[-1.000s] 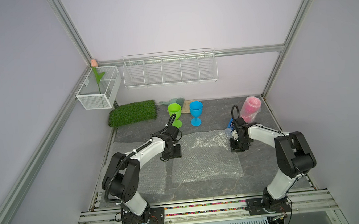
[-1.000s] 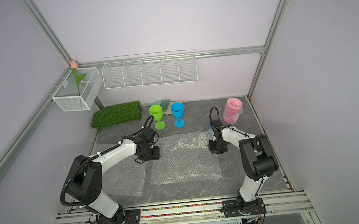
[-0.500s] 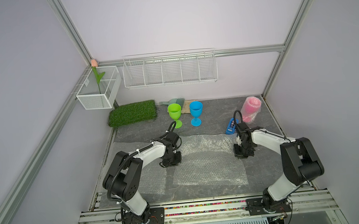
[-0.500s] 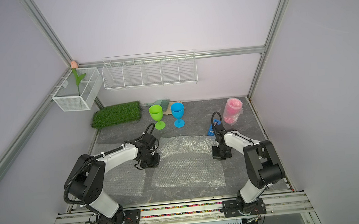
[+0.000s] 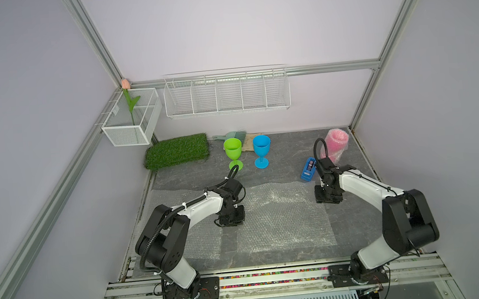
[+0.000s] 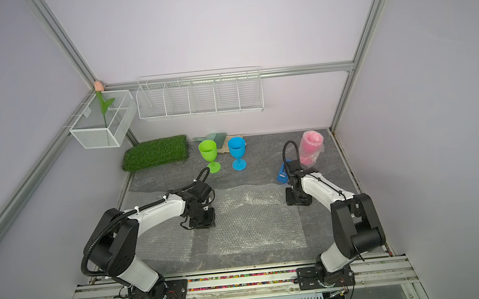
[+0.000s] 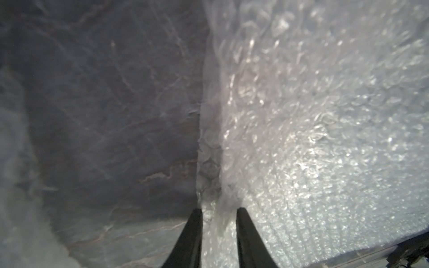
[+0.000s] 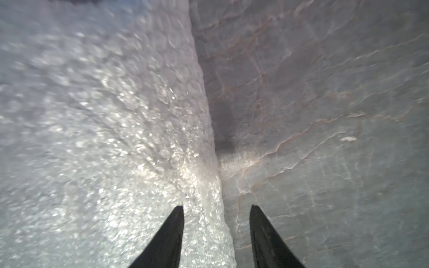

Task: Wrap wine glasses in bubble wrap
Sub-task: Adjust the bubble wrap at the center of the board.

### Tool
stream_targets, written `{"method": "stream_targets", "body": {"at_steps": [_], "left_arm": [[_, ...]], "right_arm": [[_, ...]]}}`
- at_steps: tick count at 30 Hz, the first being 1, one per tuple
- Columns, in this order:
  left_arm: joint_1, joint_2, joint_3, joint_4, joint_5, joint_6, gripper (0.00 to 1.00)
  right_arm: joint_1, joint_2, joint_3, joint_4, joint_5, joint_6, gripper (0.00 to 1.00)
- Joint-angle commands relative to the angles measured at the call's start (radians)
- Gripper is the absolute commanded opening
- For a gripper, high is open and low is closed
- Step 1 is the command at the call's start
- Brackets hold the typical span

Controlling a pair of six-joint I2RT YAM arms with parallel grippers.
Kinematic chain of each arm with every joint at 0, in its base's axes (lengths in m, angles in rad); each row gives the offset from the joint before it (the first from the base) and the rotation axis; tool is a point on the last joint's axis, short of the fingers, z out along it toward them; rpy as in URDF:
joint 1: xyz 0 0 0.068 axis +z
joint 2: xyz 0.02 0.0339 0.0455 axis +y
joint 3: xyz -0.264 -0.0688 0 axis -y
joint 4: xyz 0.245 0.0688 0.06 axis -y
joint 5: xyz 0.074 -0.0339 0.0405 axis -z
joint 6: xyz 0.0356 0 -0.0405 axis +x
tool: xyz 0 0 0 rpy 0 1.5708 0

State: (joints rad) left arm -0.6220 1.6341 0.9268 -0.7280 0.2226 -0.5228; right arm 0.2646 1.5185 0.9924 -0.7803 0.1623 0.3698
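The left gripper (image 7: 219,208) and right gripper (image 8: 216,206) are being held low, downturned, open. The wrap (image 5: 282,220) is being straddled at opposite edges.

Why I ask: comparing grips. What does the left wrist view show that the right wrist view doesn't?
Left wrist only: the left gripper, its black jaws narrowly parted around a puckered edge of the clear bubble wrap sheet. Right wrist only: the right gripper, spread wider, straddling a sheet edge. Both: bubble wrap bordering the grey veined mat.
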Motion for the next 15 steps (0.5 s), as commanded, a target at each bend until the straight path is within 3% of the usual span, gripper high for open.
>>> {"method": "stream_targets", "body": {"at_steps": [1,2,4,5,6,7,15], "left_arm": [[-0.001,-0.017,0.008,-0.016,-0.025,-0.012,0.25],[-0.001,-0.015,0.007,-0.013,-0.024,-0.013,0.23],[-0.001,-0.011,0.005,-0.01,-0.018,-0.012,0.18],[-0.001,-0.011,0.002,-0.009,-0.017,-0.011,0.15],[-0.001,-0.013,-0.002,-0.008,-0.015,-0.011,0.14],[-0.001,-0.016,-0.006,-0.008,-0.015,-0.011,0.12],[-0.001,-0.057,-0.053,0.021,0.004,-0.044,0.08]], "right_arm": [[0.034,-0.101,0.027,0.056,-0.061,-0.072,0.69],[0.051,-0.128,0.018,0.103,-0.101,-0.093,0.8],[0.068,-0.154,0.009,0.194,-0.162,-0.11,0.9],[0.073,-0.153,0.009,0.245,-0.199,-0.123,1.0],[0.075,-0.143,0.012,0.286,-0.221,-0.129,0.89],[0.078,-0.124,0.022,0.325,-0.236,-0.131,0.88],[0.143,0.03,0.108,0.719,-0.413,-0.282,0.92]]}}
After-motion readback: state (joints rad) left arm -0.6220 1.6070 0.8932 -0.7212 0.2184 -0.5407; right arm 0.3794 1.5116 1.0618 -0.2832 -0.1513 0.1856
